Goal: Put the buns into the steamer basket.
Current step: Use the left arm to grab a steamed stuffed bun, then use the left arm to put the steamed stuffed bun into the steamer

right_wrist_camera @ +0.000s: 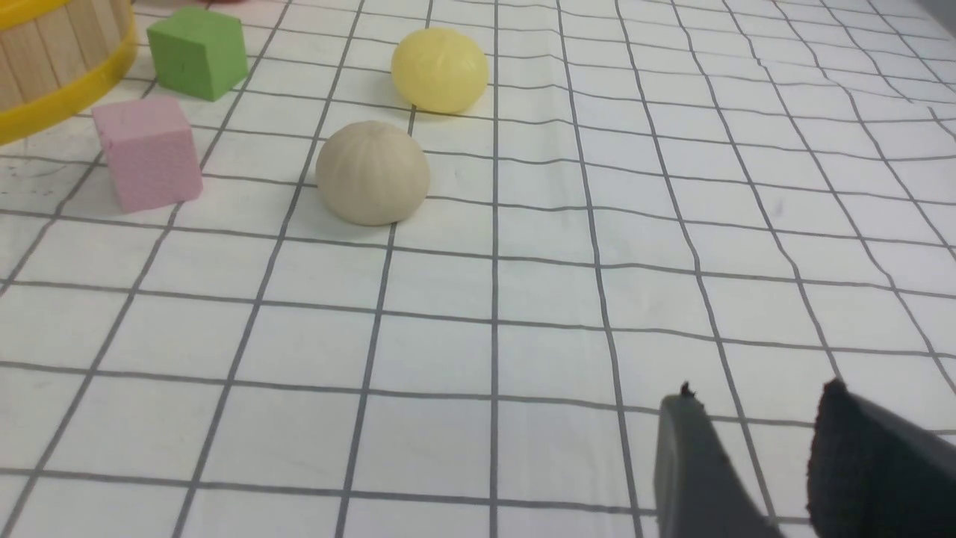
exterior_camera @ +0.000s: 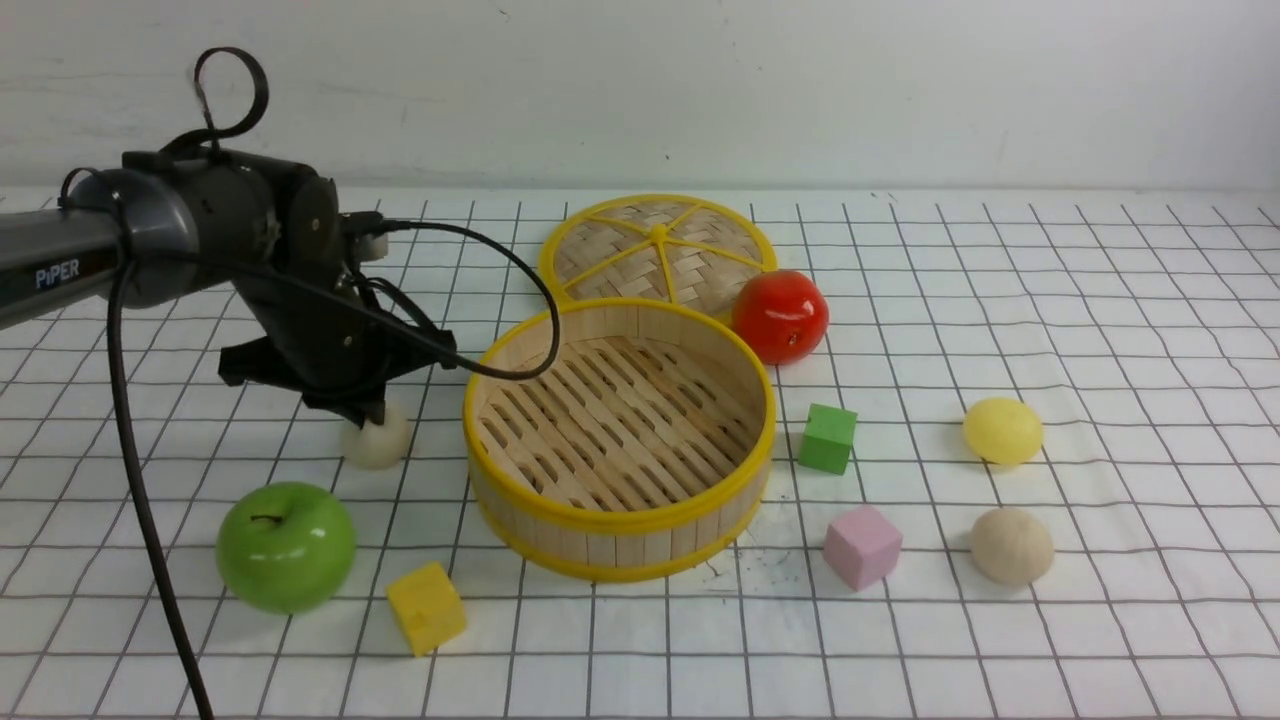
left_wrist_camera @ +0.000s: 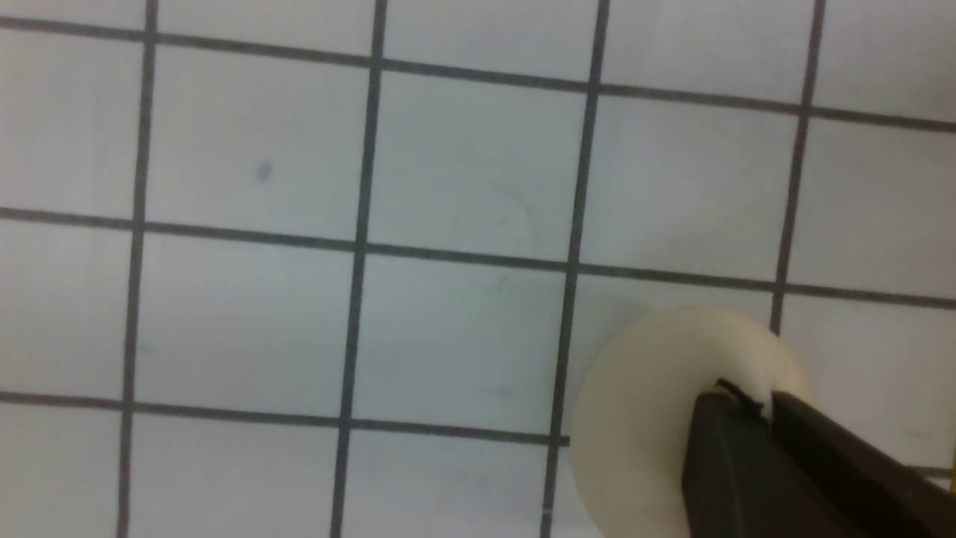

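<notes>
Three small matte dome-shaped buns lie on the grid-lined cloth outside the round pale-wood steamer basket [exterior_camera: 620, 520] with yellow rims. The cream bun [exterior_camera: 376, 440] sits just left of the basket, while the pale yellow bun [exterior_camera: 1003, 430] and the beige bun [exterior_camera: 1012, 545] sit well to its right. Left of the basket, the left gripper [exterior_camera: 362, 412] rests on the cream bun, its dark fingers [left_wrist_camera: 728, 448] drawn together and pinching the bun's top. The right gripper [right_wrist_camera: 754, 396] is seen only from its own wrist, fingers apart and empty
</notes>
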